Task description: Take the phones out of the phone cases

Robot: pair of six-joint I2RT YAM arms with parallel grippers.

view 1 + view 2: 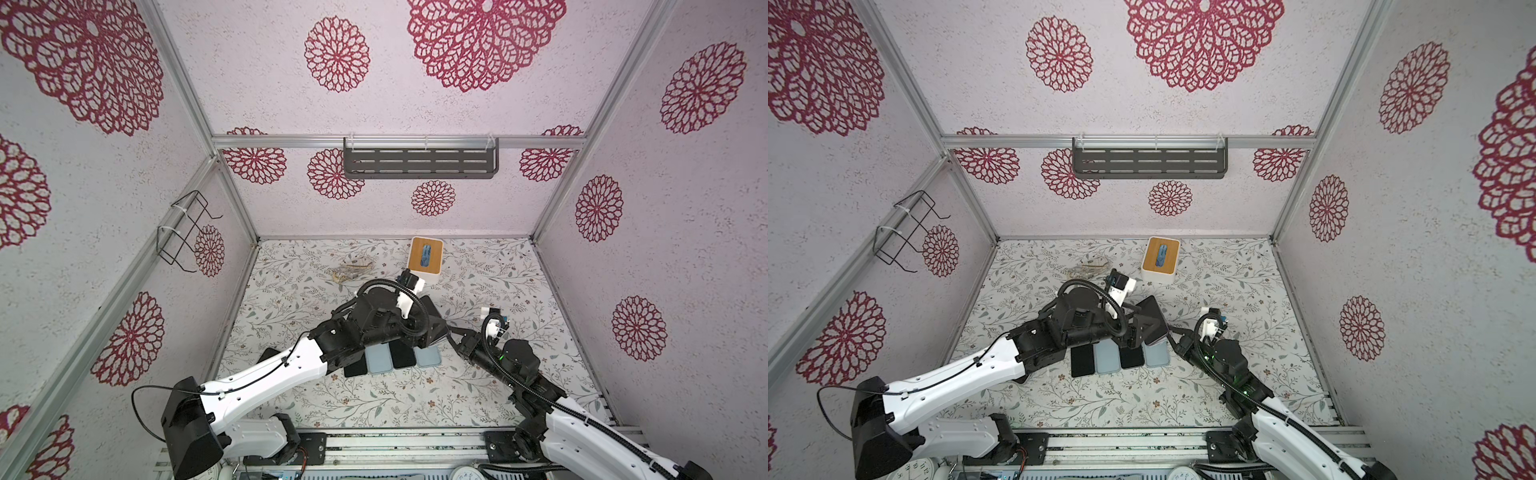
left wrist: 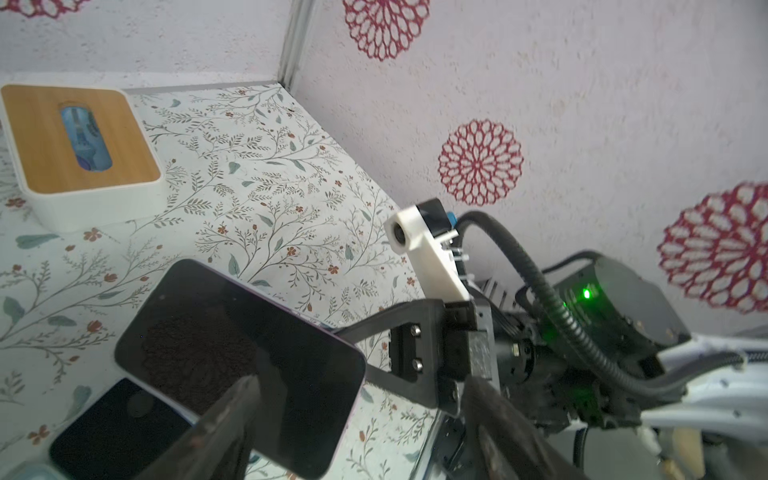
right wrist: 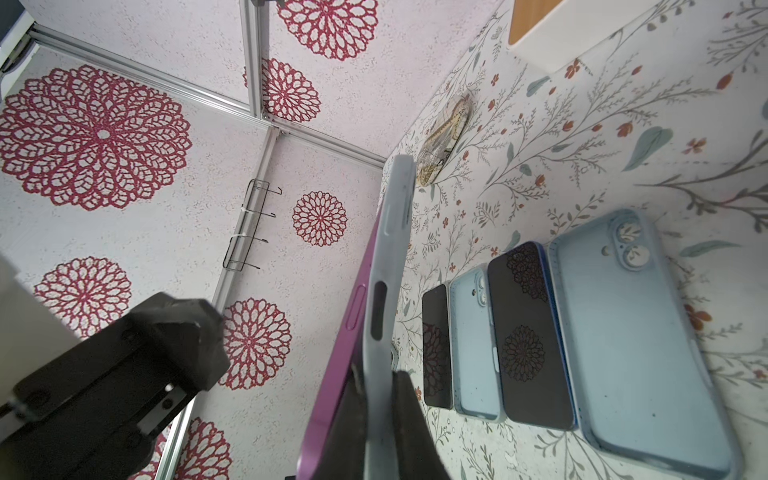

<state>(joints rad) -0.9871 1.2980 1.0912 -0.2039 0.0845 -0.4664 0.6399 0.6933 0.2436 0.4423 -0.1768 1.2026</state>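
Observation:
My right gripper (image 3: 379, 374) is shut on the edge of the pale grey phone case (image 3: 397, 216), holding it tilted above the table. The purple phone (image 3: 353, 316) has peeled away from the case along one long side; one right finger sits between phone and case. The left wrist view shows the phone's dark screen (image 2: 249, 340) facing up, one corner lying between the fingers of my open left gripper (image 2: 359, 380). Its fingers (image 2: 224, 419) straddle that corner without closing on it. In both top views the two grippers meet at the phone (image 1: 432, 307) (image 1: 1152, 309) in mid-table.
Two dark phones (image 3: 528, 332) and two light blue cases (image 3: 636, 340) lie side by side on the floral table just under the grippers. A white tissue box with a wooden lid (image 1: 424, 259) stands at the back. A clear plastic bag (image 1: 351, 270) lies back left.

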